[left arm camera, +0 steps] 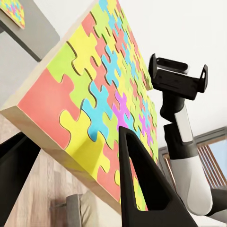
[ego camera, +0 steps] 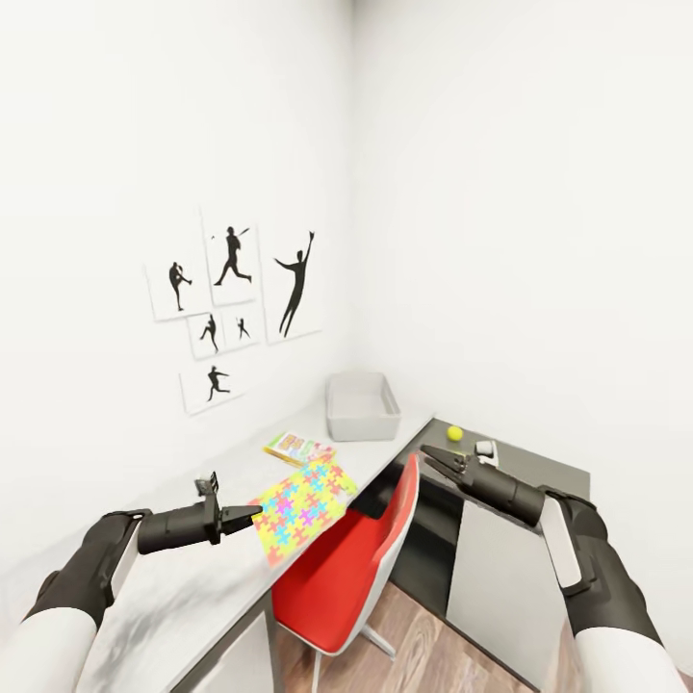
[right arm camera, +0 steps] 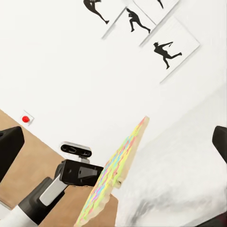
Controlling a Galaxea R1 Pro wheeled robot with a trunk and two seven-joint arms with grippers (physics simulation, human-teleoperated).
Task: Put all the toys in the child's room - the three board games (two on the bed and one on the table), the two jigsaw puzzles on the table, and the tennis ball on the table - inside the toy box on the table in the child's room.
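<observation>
Our left claw (ego camera: 252,513) is clamped on a jigsaw puzzle (ego camera: 303,498) lifted above the desk (ego camera: 183,587); our right claw (ego camera: 430,454) w/ fingers apart, nr the tennis ball (ego camera: 454,433).

left pincer (ego camera: 252,513): closed, arm level | right pincer (ego camera: 429,454): fingers spread, arm raised

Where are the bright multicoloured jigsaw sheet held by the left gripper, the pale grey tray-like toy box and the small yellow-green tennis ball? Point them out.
jigsaw sheet (ego camera: 304,502): head view, middle of its top face.
toy box (ego camera: 362,423): head view, near outer wall.
tennis ball (ego camera: 454,433): head view, its centre.
</observation>
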